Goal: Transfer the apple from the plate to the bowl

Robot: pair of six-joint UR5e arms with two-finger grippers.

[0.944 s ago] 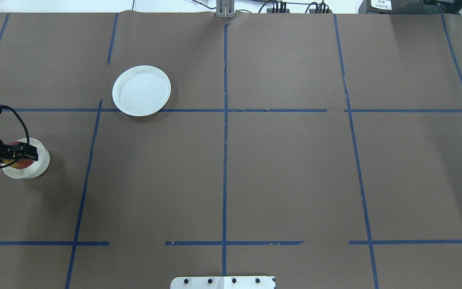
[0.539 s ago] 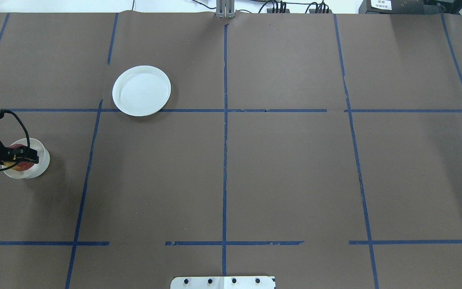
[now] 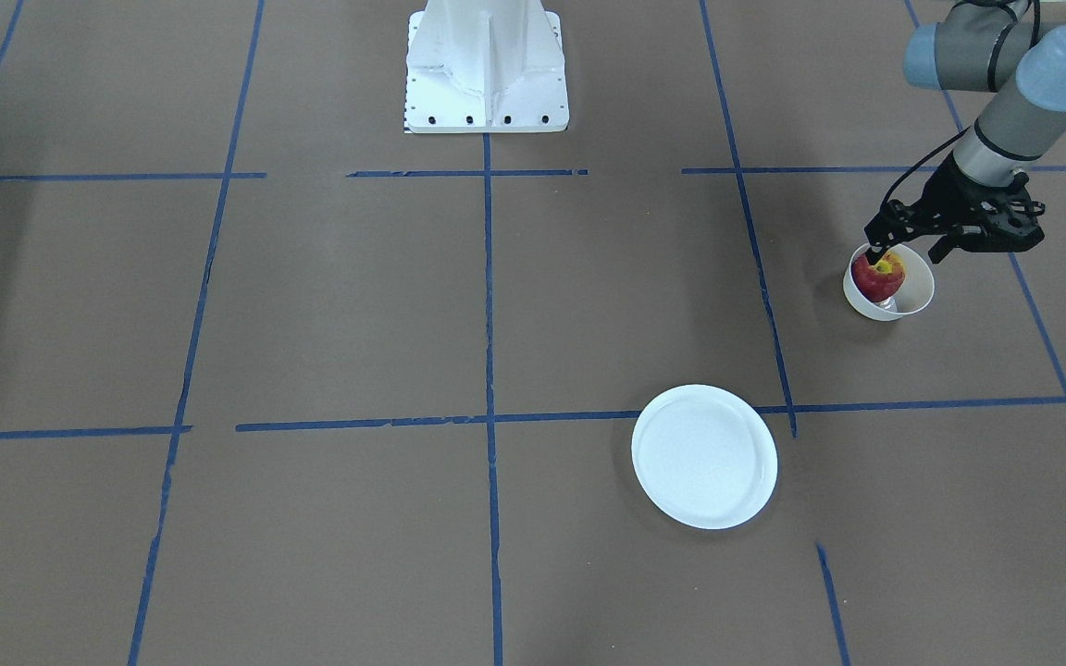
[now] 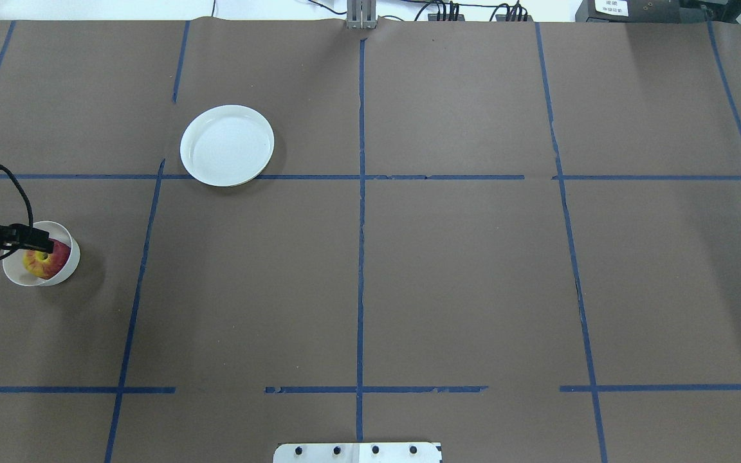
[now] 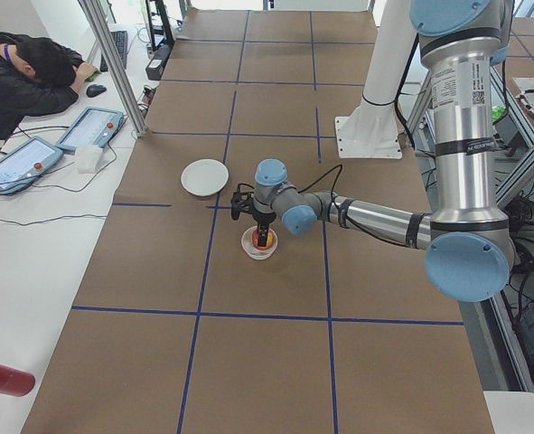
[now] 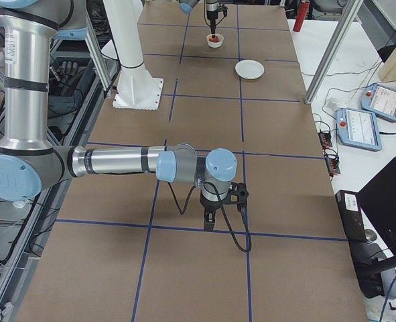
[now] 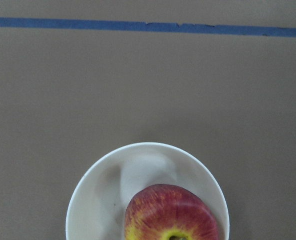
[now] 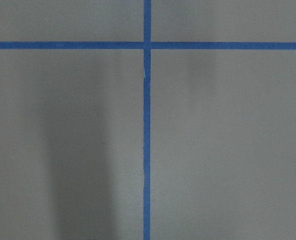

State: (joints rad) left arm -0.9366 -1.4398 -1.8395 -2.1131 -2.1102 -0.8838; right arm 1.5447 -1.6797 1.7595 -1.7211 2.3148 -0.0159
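The red apple with its yellow stem patch lies inside the small off-white bowl at the table's left edge. It also shows in the front view and in the left wrist view, where the bowl's rim rings it. My left gripper hangs open just above the bowl, fingers spread and off the apple. The white plate lies empty farther back and to the right. My right gripper points down over bare table far from these; it is open.
Brown paper with blue tape lines covers the table. The robot's white base stands at the middle of the near edge. A person leans at a side desk beyond the table's far edge.
My left gripper has let go of the apple and drawn back toward the left edge. The apple, covered before, now shows in the bowl.
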